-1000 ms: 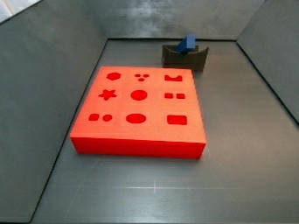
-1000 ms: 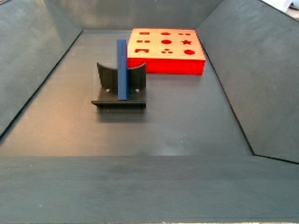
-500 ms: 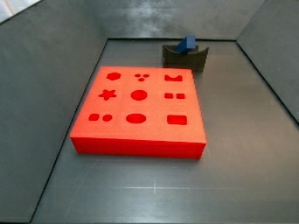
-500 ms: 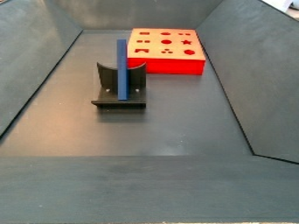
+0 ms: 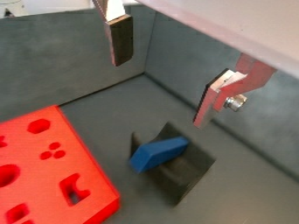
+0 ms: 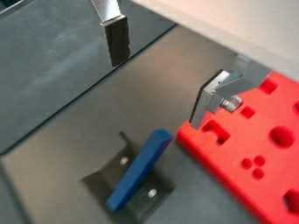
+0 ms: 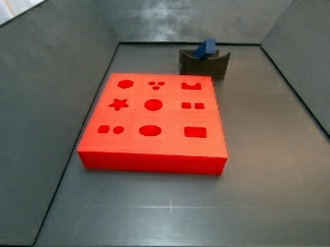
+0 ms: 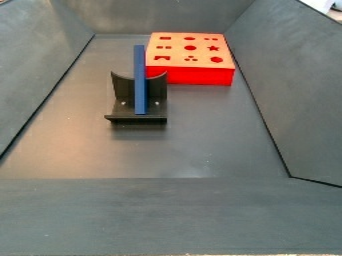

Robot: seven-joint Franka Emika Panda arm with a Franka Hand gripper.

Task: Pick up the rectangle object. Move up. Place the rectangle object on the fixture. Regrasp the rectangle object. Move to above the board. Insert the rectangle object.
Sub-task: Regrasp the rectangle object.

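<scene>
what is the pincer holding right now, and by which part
Nothing. The pincer hangs open above the blue bar, which rests on the fixture.

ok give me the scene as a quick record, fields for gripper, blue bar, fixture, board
gripper: open, fingers apart and empty, high above the fixture, seen only in the wrist views
rectangle object: blue bar leaning upright in the fixture, not held
fixture: dark bracket on the floor, apart from the board
board: red-orange slab with shaped holes, nothing inserted in any that show
task stage: bar placed on the fixture, regrasp not yet done
</scene>
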